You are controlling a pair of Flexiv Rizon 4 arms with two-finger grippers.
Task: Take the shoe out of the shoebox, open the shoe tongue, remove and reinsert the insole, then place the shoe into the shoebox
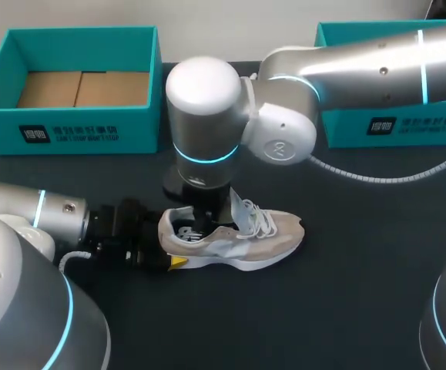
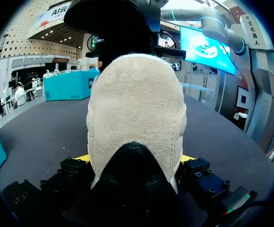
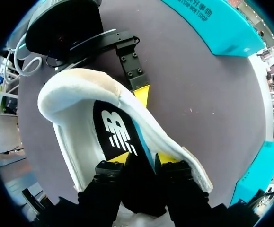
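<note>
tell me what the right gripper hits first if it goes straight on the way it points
The insole inside the shoe: it sits between the right gripper's fingers, which would likely press further into it; depth is unclear.

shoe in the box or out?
Out. The shoe stands upright on the table, in front of the shoebox, heel clamped in the left gripper.

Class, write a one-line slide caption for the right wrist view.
Right jaws pinch the black insole inside the shoe; left jaws clamp its heel.

right teal box (image 1: 396, 127) — cut off by right arm (image 1: 361, 69), edge | left fingers (image 2: 81, 157) — mostly behind shoe (image 2: 137, 113) heel
</note>
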